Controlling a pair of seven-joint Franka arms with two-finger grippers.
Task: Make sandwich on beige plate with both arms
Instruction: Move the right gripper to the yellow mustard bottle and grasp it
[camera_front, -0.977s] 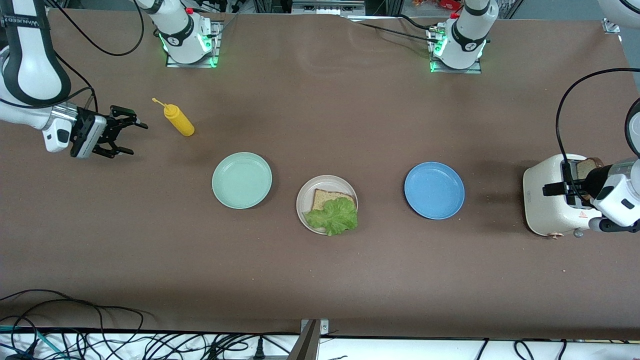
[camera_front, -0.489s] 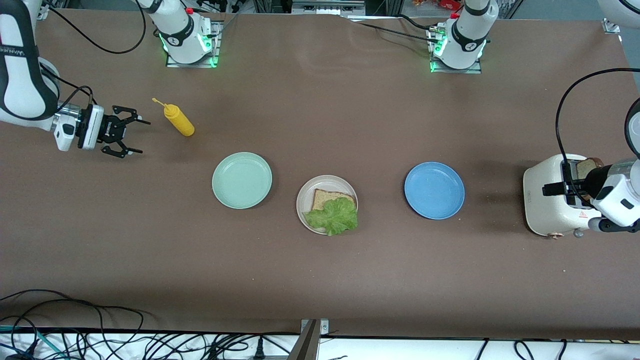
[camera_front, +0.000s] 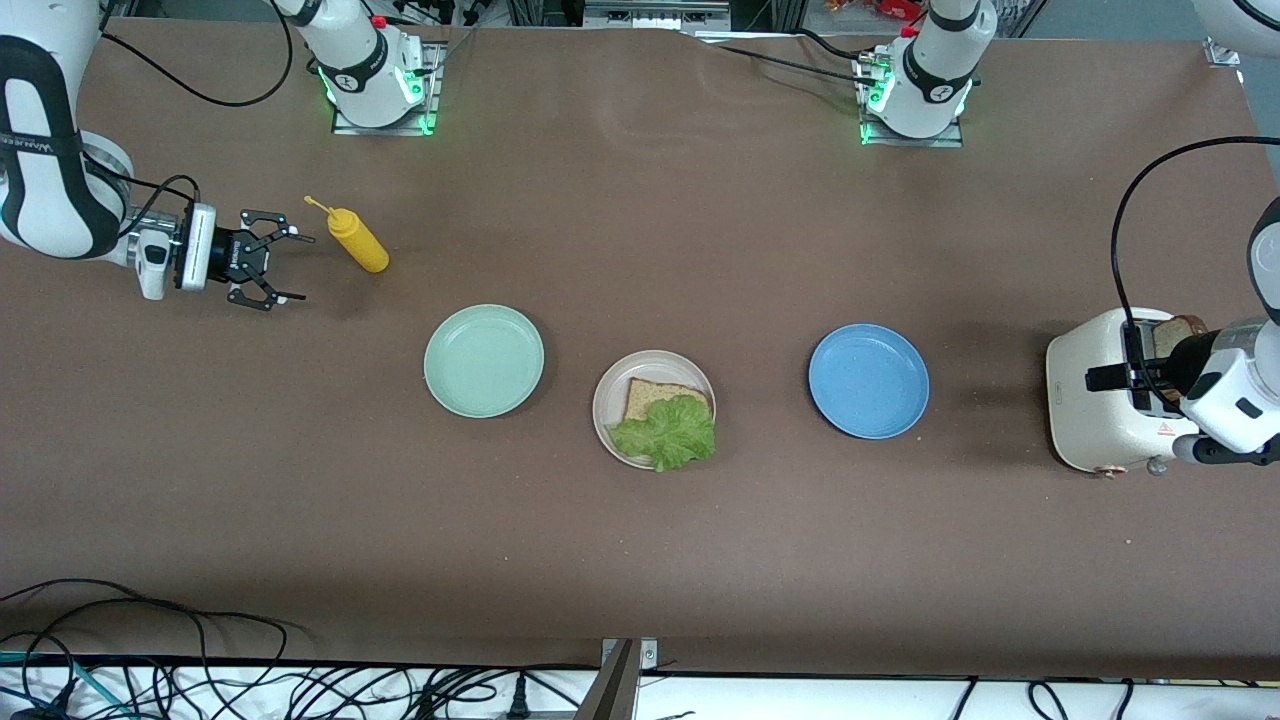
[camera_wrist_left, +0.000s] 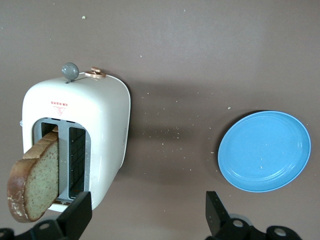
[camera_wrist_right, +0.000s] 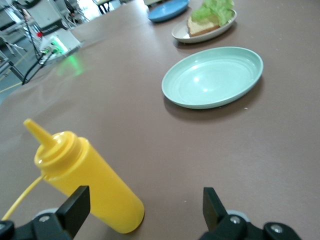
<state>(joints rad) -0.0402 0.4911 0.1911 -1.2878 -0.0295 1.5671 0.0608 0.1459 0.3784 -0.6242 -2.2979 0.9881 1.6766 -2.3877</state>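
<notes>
1. Two arms are working at opposite ends of the table, the largest thing in view, with the half-built sandwich sitting between them, well apart from both grippers.
2. Standing directly under the left gripper at the left arm's end of the table is the white toaster; the gripper's fingers are spread wide and holding nothing.
3. Lying toward the middle of the table from that gripper is the blue plate, then the beige plate, then the mint green plate, which is closest to the right gripper.
4. Leaning out of one toaster slot, off to one side of the left gripper's spread fingers and below them, is the second bread slice; the step in hand is the right gripper reaching for the yellow squeeze bottle. The fingers should be straddling the bottle squarely and closing gently, so the bottle is not squirting or rolling away.
5. Resting on the beige plate is the first bread slice with the lettuce leaf on top, overhanging the rim.
6. Pointing at the yellow squeeze bottle, which is just ahead of it, is the right gripper, low over the table, wide open and empty.
</notes>
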